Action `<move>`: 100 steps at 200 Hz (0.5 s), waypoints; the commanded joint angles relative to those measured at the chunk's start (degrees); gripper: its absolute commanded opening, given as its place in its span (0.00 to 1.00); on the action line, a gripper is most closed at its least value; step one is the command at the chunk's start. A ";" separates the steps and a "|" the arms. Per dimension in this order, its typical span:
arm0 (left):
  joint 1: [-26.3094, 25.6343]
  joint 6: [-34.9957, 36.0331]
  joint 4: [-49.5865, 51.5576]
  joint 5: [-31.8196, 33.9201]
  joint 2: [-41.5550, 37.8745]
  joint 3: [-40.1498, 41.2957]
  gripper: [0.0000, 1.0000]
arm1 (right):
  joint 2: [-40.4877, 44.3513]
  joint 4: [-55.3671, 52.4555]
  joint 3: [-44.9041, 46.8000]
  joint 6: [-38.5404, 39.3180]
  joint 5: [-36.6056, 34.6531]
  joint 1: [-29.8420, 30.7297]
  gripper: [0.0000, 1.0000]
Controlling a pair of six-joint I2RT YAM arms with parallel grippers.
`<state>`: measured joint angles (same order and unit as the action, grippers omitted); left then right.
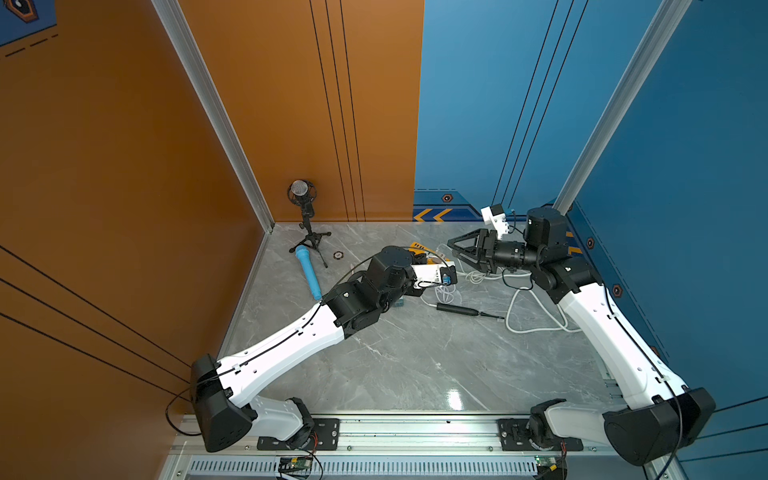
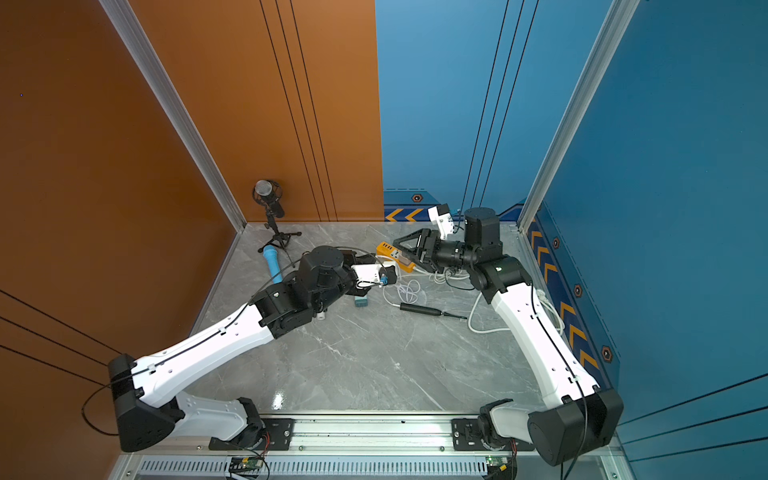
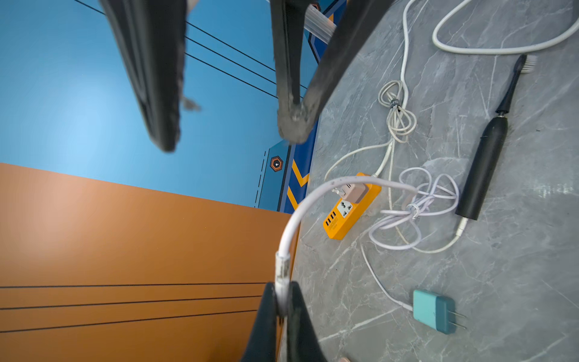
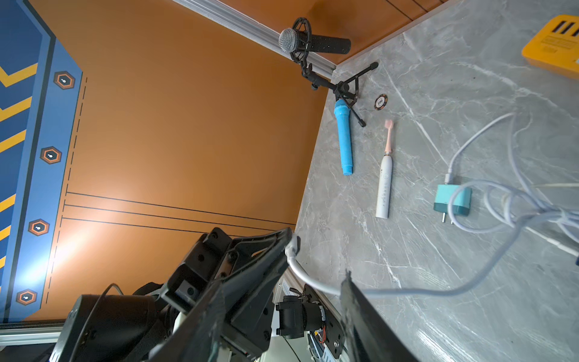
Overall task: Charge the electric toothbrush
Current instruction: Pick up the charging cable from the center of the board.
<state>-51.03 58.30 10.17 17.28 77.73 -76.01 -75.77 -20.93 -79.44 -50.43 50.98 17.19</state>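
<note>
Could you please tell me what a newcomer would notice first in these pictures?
First, above the far side of the table, the left gripper pinches the end of a white cable, while the right gripper stands open facing it. On the table beneath lie a bright orange power strip and a black toothbrush among loose cords.

Marble tabletop [image 1: 415,365], black toothbrush [image 1: 469,311], seemingly poker chip [image 1: 339,254]

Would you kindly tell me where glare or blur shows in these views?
In both top views, a glare patch on the table near its front edge; left wrist view: the right gripper is out of focus, jaws close to the lens, the power strip sharp; right wrist view: a bright sheen on the orange wall.
</note>
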 commanded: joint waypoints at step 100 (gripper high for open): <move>2.47 4.24 -6.15 -7.38 3.64 -4.53 0.00 | -3.51 3.99 -0.11 -5.56 -2.59 4.79 0.19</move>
<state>-49.01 62.76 6.42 13.10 81.14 -78.67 -79.35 -18.83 -79.83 -54.11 49.47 21.43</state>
